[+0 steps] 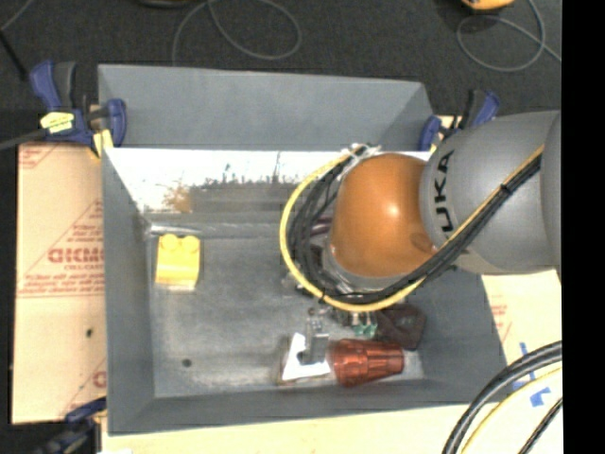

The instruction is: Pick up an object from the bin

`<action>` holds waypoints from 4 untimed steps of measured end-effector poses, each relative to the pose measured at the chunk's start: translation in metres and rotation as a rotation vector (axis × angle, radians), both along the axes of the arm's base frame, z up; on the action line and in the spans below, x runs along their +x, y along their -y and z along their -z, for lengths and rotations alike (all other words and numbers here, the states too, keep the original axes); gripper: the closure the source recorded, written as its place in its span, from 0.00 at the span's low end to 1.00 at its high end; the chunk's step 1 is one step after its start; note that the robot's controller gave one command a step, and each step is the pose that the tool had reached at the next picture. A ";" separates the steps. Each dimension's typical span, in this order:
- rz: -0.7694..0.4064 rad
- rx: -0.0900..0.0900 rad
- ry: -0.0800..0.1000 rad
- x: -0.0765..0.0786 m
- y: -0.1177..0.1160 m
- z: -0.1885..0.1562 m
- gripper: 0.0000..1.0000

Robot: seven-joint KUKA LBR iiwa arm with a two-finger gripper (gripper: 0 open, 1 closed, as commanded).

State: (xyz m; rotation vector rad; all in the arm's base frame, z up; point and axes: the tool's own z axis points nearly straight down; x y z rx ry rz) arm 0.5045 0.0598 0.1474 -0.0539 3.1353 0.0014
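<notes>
My gripper reaches down in the front middle of the bin, mostly hidden under the arm's orange cover. Right below it lies a flat white piece, which its tip seems to touch. A red-brown ribbed cylinder lies on its side just to the right of the white piece. Behind that cylinder sits a dark maroon thing, partly covered by the arm. A small green bit shows between the gripper and the maroon thing.
A yellow toy block stands alone at the bin's left side, far from the gripper. The arm and its cables cover the bin's right half. Bare grey floor lies between the block and the gripper.
</notes>
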 end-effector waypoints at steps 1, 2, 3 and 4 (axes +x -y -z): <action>-0.131 -0.001 -0.005 -0.011 0.003 0.018 0.00; -0.004 0.001 -0.002 -0.018 0.013 0.034 0.00; -0.032 0.000 -0.004 -0.019 0.015 0.037 0.00; -0.328 -0.001 -0.004 -0.010 0.022 0.017 0.00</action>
